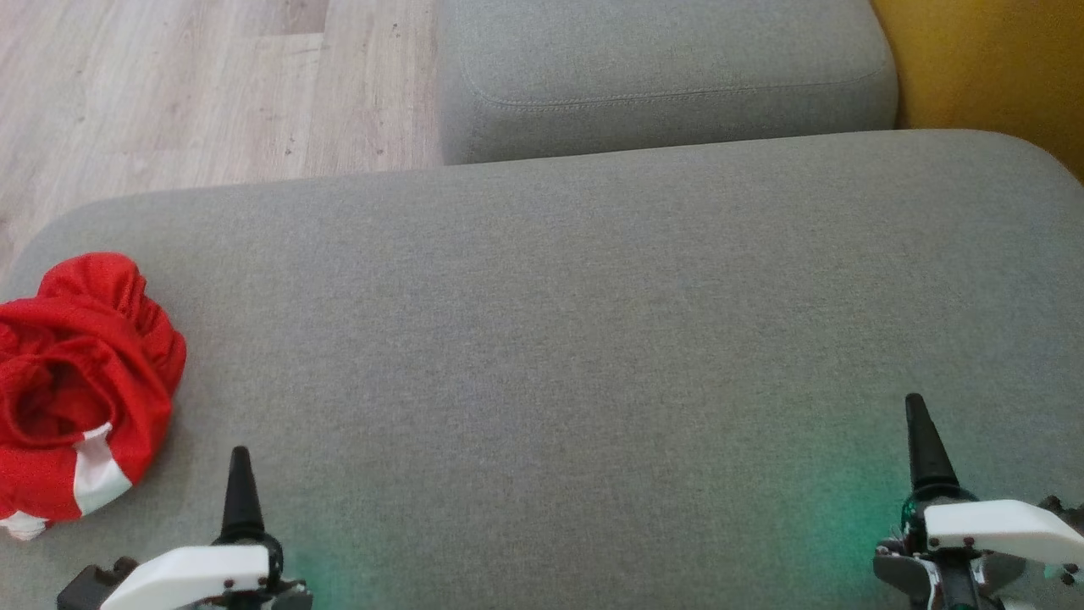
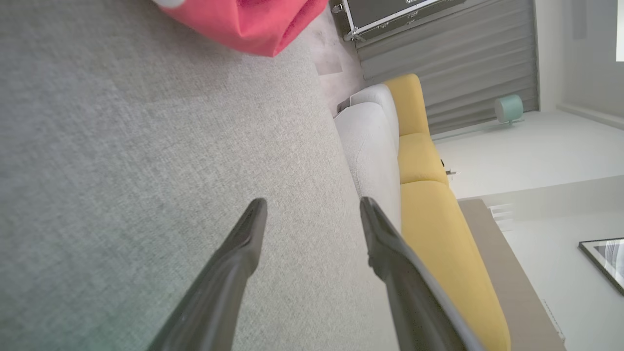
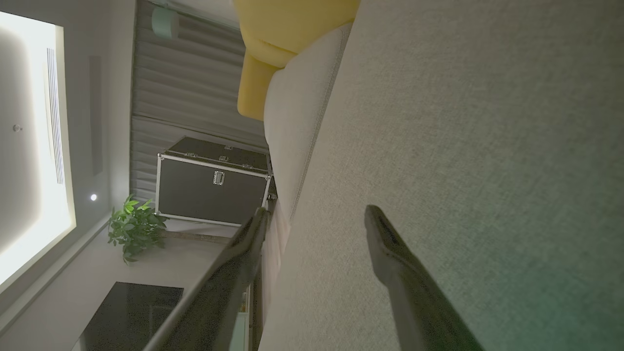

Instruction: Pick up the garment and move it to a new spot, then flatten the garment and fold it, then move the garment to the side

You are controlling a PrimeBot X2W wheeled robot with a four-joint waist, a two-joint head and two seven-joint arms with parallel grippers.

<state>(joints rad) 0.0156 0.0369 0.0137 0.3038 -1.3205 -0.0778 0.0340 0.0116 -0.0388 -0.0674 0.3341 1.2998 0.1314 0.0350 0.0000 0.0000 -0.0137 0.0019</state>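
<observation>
Judging by how things lie, the first step, the pick-up, is not yet begun. The crumpled red garment with a white stripe (image 1: 80, 381) sits in a heap at the far left end of the wide grey fabric cushion (image 1: 550, 339), partly cut off by the head view's edge. The left gripper (image 2: 312, 207) hovers well above the cushion just beside the heap, its jaws spread wide and empty. The right gripper (image 3: 317, 214) hangs well apart at the other end, also spread and holding nothing.

The next move probably calls for the left arm to swing further left, drop its fingers over a raised fold and pinch it. The heap looks loose, so a shallow bite could slip.

The head view gives the heap's bunched shape and its place by the cushion's rounded corner. The left wrist view catches a mere pink-red corner of it at its top edge and adds the yellow upholstered sofa (image 2: 429, 219). The right wrist view adds a black metal-edged case (image 3: 214, 187).
</observation>
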